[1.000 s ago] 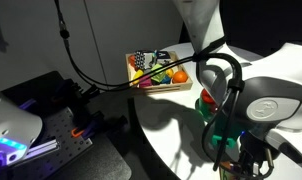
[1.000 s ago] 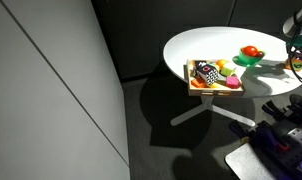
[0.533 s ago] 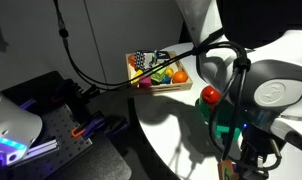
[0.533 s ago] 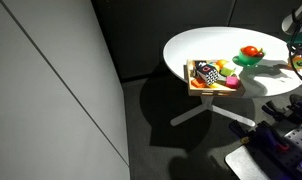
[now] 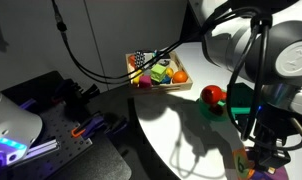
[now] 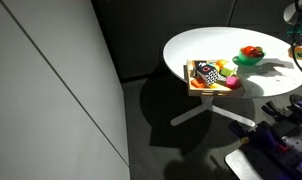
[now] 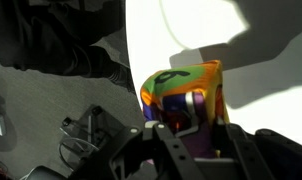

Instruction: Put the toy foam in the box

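- Looms at the near right of an exterior view with the arm, wrist turned down
- Points the gripper downward, low by the right edge
- Clamps the toy foam between both fingers in the wrist view, jaws drawn in against its sides

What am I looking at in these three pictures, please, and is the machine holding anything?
It is a single robot arm with a two-fingered hand. Two pictures come from cameras standing outside it; the third from a camera on its wrist. On the round white table sit a shallow light-wood tray holding toy fruits and a round green bowl with a red toy fruit in it. In the wrist view the hand appears closed on a small foam block patched orange, green and purple.
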Robot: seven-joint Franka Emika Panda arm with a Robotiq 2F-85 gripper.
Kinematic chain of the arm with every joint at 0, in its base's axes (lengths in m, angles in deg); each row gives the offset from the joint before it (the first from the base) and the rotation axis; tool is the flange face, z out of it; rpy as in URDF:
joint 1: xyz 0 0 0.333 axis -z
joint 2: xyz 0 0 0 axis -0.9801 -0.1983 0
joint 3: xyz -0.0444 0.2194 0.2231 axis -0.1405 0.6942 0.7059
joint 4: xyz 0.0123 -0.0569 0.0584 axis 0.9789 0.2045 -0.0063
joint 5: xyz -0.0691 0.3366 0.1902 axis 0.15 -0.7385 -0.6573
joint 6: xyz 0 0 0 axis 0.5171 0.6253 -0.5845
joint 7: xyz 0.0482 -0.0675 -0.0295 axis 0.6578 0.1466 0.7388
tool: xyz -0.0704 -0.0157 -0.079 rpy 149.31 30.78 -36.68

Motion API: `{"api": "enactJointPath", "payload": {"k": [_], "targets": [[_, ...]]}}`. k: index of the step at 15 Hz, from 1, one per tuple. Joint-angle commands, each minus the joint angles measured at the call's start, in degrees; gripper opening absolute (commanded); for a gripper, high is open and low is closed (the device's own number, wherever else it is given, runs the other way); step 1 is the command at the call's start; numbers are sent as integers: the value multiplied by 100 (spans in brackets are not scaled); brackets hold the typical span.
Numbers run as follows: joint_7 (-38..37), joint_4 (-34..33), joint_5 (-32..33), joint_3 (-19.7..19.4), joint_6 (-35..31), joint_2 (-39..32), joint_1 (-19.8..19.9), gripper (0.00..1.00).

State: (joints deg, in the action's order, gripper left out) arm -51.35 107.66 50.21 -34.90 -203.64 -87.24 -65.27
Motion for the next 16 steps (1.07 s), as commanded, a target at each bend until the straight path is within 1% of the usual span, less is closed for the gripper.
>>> {"api": "enactJointPath", "payload": {"k": [1, 6, 8, 12, 16], "targets": [[-80, 249, 314, -96, 110, 420, -288, 15], [-322, 542, 809, -293, 24, 782, -790, 15], [-377, 685, 942, -306, -14, 973, -919, 15], [-324, 992, 993, -171, -64, 1421, -1017, 15], [-246, 1324, 973, 44, -70, 1882, -1016, 15]]}}
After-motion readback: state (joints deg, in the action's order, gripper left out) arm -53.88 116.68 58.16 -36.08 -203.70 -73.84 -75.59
